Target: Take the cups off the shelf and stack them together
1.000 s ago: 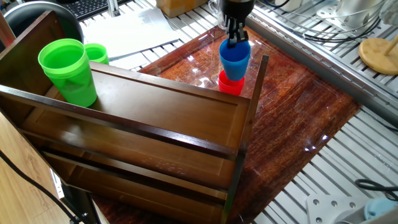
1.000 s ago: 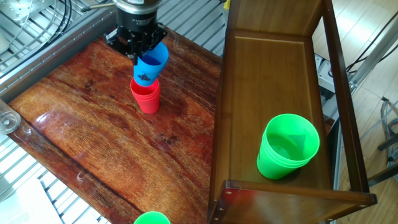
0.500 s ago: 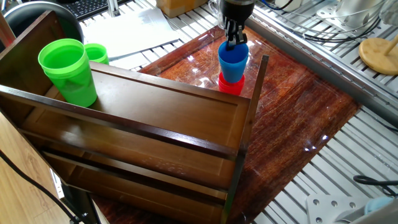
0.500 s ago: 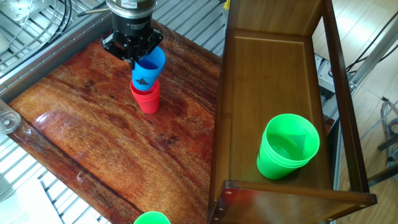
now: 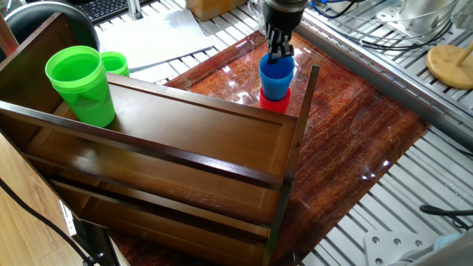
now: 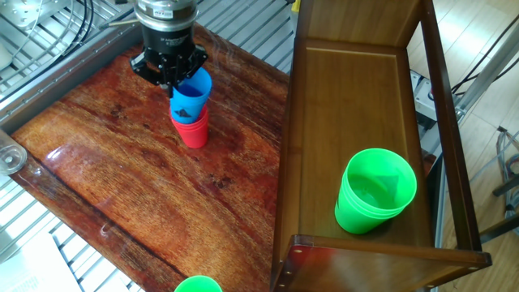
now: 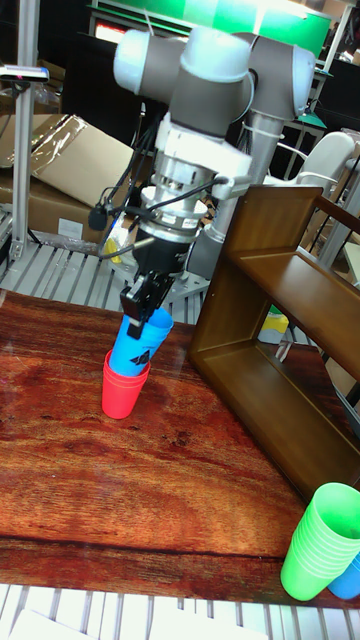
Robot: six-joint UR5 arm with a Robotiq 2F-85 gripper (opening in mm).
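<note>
Blue cup [image 6: 191, 92] clamped by gripper [image 6: 172, 71], nested in red cups [image 6: 193, 130]; green cup [image 6: 375, 191] on shelf [image 6: 357, 81].

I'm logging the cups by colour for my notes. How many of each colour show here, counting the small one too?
Red cups: several, nested
Blue cups: 2, one held by the pincer, partly nested in the red ones
Tall green cup on the shelf: 1
Small green cups: several, nested
Total: more than 4
</note>
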